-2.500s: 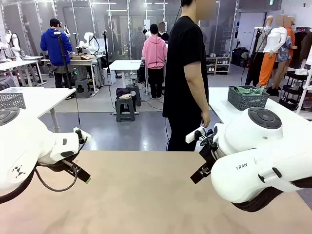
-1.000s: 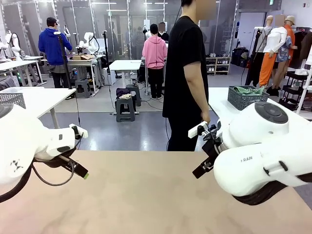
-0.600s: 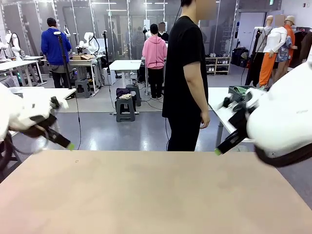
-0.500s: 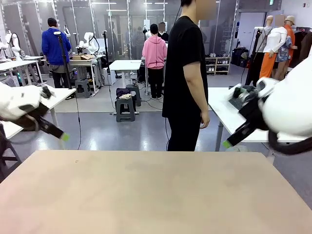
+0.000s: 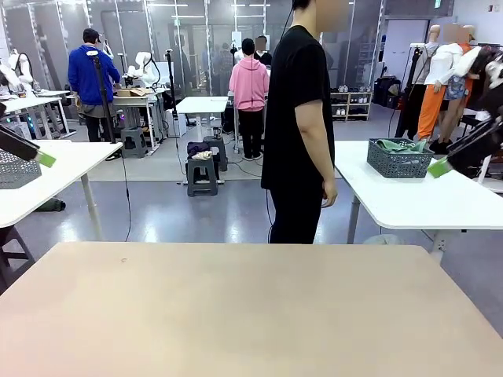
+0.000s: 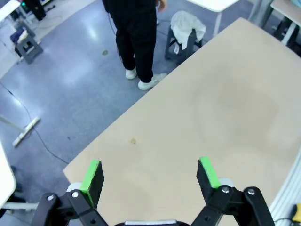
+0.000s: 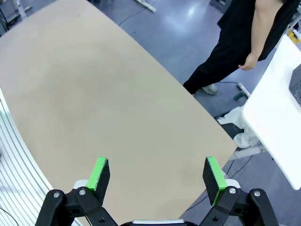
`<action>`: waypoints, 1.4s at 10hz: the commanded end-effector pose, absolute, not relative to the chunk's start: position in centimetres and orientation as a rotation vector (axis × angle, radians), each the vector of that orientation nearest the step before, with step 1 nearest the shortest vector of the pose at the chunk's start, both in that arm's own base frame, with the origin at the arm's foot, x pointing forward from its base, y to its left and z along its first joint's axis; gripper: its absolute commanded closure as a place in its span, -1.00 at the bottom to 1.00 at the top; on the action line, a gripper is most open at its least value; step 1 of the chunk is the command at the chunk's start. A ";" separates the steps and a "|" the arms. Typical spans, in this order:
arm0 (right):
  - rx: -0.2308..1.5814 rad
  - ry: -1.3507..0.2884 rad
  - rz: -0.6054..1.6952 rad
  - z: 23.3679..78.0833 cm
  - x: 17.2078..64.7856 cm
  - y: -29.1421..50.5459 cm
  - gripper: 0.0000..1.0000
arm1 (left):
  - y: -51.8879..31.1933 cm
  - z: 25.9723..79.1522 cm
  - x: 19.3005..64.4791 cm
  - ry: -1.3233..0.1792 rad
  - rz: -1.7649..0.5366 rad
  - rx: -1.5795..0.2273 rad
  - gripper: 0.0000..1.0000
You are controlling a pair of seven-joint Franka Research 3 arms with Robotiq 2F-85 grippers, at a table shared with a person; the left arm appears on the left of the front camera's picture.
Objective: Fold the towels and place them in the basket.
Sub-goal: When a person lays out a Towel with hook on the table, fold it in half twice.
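Beige table (image 5: 236,314) below us; we hold left gripper (image 6: 150,172) and right gripper (image 7: 157,172) released above it, basket (image 5: 399,165) at two o'clock beyond.

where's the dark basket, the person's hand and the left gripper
dark basket (image 5: 398,166), front view, mesh front wall
person's hand (image 5: 330,192), front view, middle of hand
left gripper (image 6: 149,170), left wrist view, midway between fingertips

Dark grey rectangular mesh-sided plastic basket (image 5: 399,165) sits upright on a white counter (image 5: 409,203), right of centre in the front view. A pale green towel (image 5: 401,145) lies bunched inside it, poking just above the rim.
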State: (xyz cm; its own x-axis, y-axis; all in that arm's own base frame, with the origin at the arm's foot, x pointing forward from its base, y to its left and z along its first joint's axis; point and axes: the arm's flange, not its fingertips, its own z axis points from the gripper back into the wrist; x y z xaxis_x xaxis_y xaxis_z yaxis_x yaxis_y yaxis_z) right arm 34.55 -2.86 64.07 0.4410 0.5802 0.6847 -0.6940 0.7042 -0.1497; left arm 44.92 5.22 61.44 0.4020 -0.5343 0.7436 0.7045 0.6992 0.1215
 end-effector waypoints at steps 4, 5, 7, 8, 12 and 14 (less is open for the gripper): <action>0.214 -0.780 0.864 64.5 35.2 -3.5 -1.00 | 7.4 63.1 44.5 -0.810 -0.870 -0.239 -1.00; 0.210 -0.791 0.813 64.9 34.5 -3.6 -1.00 | 7.8 63.1 44.4 -0.845 -0.832 -0.231 -1.00; 0.210 -0.791 0.813 64.9 34.5 -3.6 -1.00 | 7.8 63.1 44.4 -0.845 -0.832 -0.231 -1.00; 0.210 -0.791 0.813 64.9 34.5 -3.6 -1.00 | 7.8 63.1 44.4 -0.845 -0.832 -0.231 -1.00; 0.200 -0.788 0.801 64.9 34.5 -3.6 -1.00 | 7.6 63.2 44.2 -0.833 -0.808 -0.222 -1.00; 0.201 -0.756 0.841 65.4 34.5 -3.7 -1.00 | 7.9 64.3 44.1 -0.792 -0.807 -0.259 -1.00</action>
State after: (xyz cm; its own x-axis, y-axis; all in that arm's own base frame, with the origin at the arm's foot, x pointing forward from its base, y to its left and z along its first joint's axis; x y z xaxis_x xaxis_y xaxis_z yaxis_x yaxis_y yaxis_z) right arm 34.42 -3.33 64.88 0.4373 0.5755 0.6911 -0.7147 0.6888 -0.1214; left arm 43.96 7.70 63.38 0.4089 -0.5517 0.7269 0.7158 0.6880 0.1195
